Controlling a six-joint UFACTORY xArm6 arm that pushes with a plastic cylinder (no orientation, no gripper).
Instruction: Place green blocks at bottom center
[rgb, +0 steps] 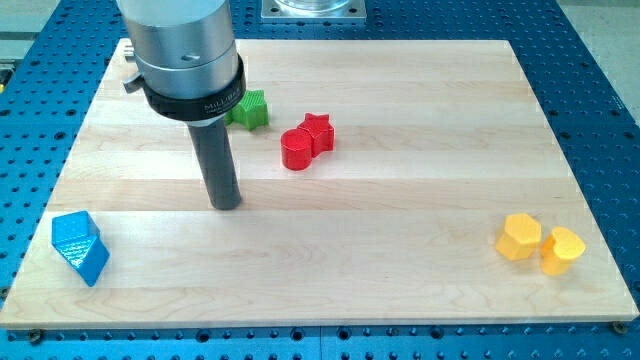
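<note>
**Tip below green block, wrong side for a downward push**

No jaws on this rig; bare rod only, nothing held. My tip (227, 204) down on the wooden board (420, 120), clear of all blocks. Green block (249, 110) toward view's top of tip, slightly right, partly hidden behind arm housing. Red blocks (306, 143) just right of green. Probably must circle above green, then push toward bottom centre.

green block (250, 109) half hidden behind arm housing (185, 50), housing cut off at top
</note>
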